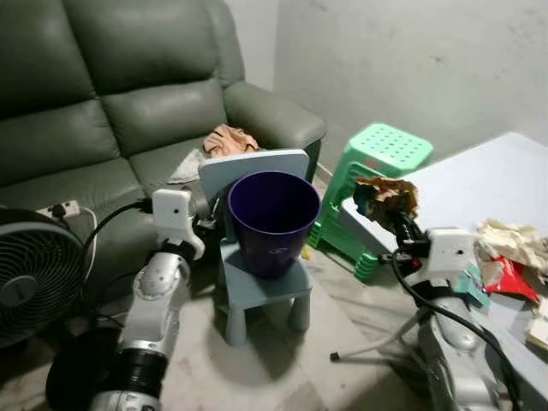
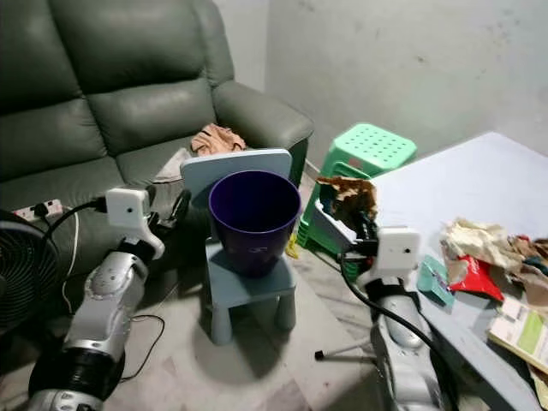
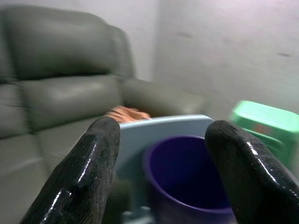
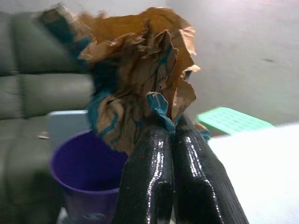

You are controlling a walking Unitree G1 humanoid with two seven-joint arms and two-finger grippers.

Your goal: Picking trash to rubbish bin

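Purple plastic, smooth and round: your rubbish bin [image 1: 272,221] sat on a small pale-blue chair [image 1: 261,282] before the green leather sofa [image 1: 103,103]. To its right, your right end effector [image 1: 402,224] held crumpled brown paper trash [image 1: 387,197] above the table [image 1: 479,180] edge. More wrappers [image 2: 479,257] lay on the table; no writing was legible.

In your left wrist view, the left end effector [image 3: 161,172] stood spread, bin beyond it.

In your right wrist view, glossy black fingers [image 4: 152,177] were pressed together, pinching the torn, teal-printed paper.

Dim, even indoor light, soft shadow under the small chair [image 1: 261,291], wrist views blurred, glossy glare on black fingers [image 3: 88,172]
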